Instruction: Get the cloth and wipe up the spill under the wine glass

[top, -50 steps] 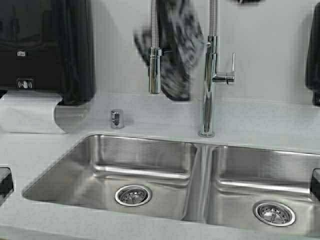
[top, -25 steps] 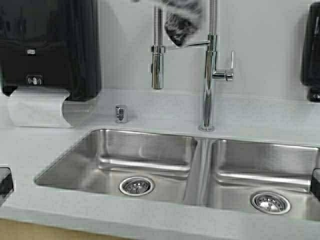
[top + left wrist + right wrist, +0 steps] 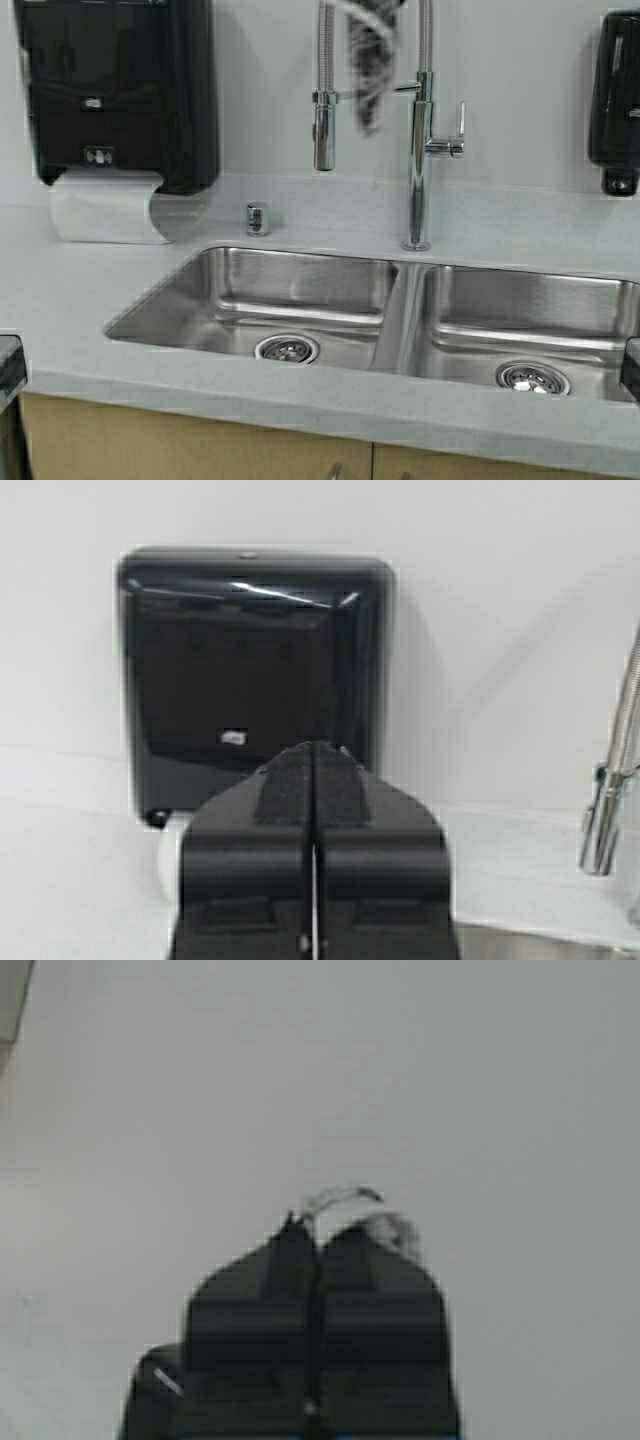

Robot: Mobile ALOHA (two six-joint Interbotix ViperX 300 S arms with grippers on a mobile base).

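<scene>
Backing away from the counter, the robot has widened its high view: the steel double sink (image 3: 400,310) and tall chrome faucet (image 3: 418,150) sit smaller, wooden cabinet fronts now show below, and the dark white-patterned cloth (image 3: 370,60) swings blurred at top centre, hanging from above, likely being carried off for wiping. In the left wrist view, the left gripper (image 3: 313,770) is clenched on nothing before the black paper-towel dispenser (image 3: 250,670), its small label unreadable. In the right wrist view, the right gripper (image 3: 318,1235) is pinched on a scrap of that cloth; no wine glass shows.

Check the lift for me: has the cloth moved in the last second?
Yes: the cloth rose; its lower end now clears the sprayer head. The base also backed away.
</scene>
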